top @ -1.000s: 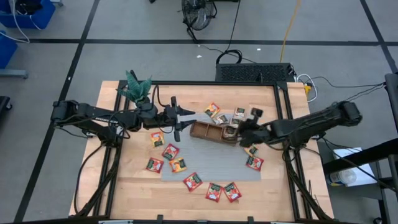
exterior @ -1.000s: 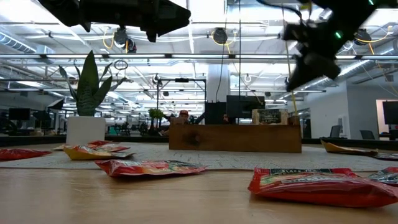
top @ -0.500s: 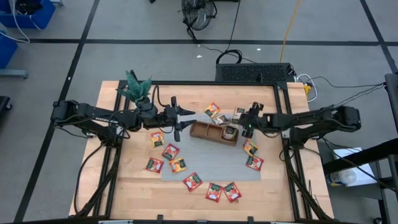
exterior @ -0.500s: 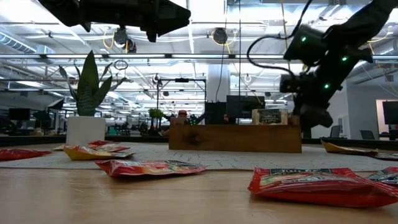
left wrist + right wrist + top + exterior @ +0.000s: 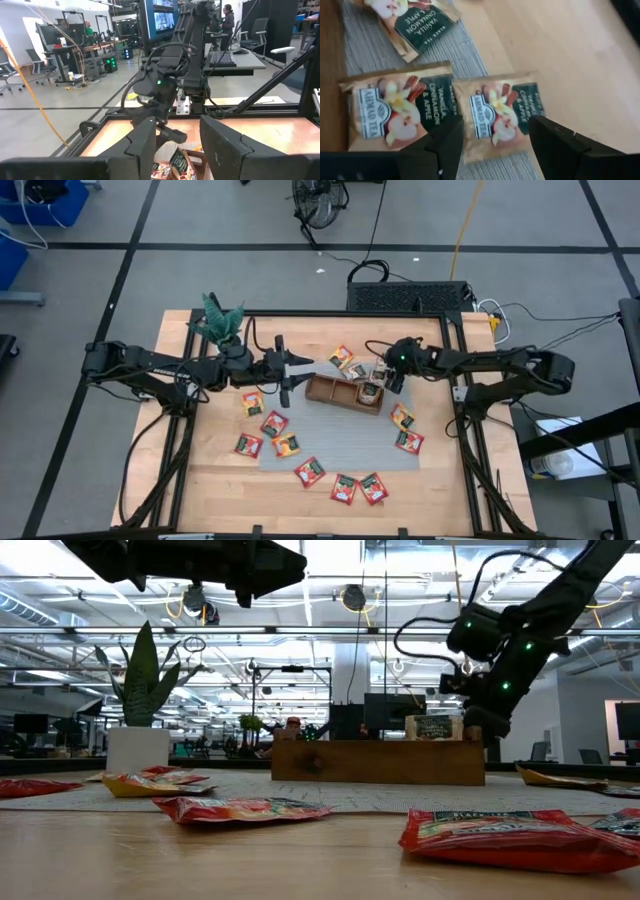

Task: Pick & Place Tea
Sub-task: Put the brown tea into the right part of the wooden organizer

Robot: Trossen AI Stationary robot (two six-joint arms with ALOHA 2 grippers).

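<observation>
Tea lies scattered as flat square sachets over the mat and bare table: mostly red ones near and left, three brown vanilla-cinnamon ones far right, just beyond the tray, one already standing in its right compartment; the right gripper hovers spread and empty above two of those brown sachets, which lie side by side with edges touching; closing here risks pinching both at once, or nipping only a thin edge so the flat packet slides out; coming down too low could scrape the mat and drag it; the left gripper waits spread and empty, well above the table left of the tray.
</observation>
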